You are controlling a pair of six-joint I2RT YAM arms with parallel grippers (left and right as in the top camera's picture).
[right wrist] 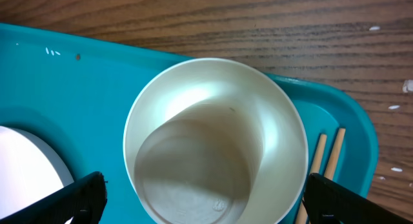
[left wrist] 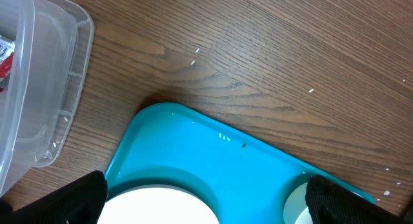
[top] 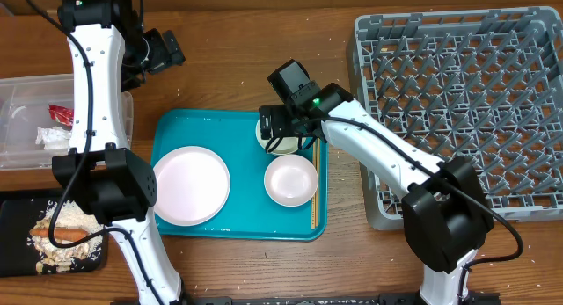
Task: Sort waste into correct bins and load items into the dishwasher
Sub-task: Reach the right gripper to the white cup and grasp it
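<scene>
- As your right hand (right wrist: 206,195) hangs wide open over the white cup (right wrist: 216,140), at the teal tray's (right wrist: 39,69) far edge, pinch its rim wall: light, thin, smooth, probably slippery.
- Chopsticks (right wrist: 322,166) lie just beside it.
- Farther off, your left hand (left wrist: 206,201) hovers wide open, empty, above the desk (left wrist: 258,56).

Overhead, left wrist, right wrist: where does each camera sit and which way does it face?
Overhead: above the table, straight down on teal tray, dish rack, left arm, right arm.
Left wrist: on left arm, down past open left claw at tray corner, clear tub.
Right wrist: on right arm, down through open right claw into cup; chopsticks beside.
Shared: both wrist views catch tray and plate edge.
</scene>
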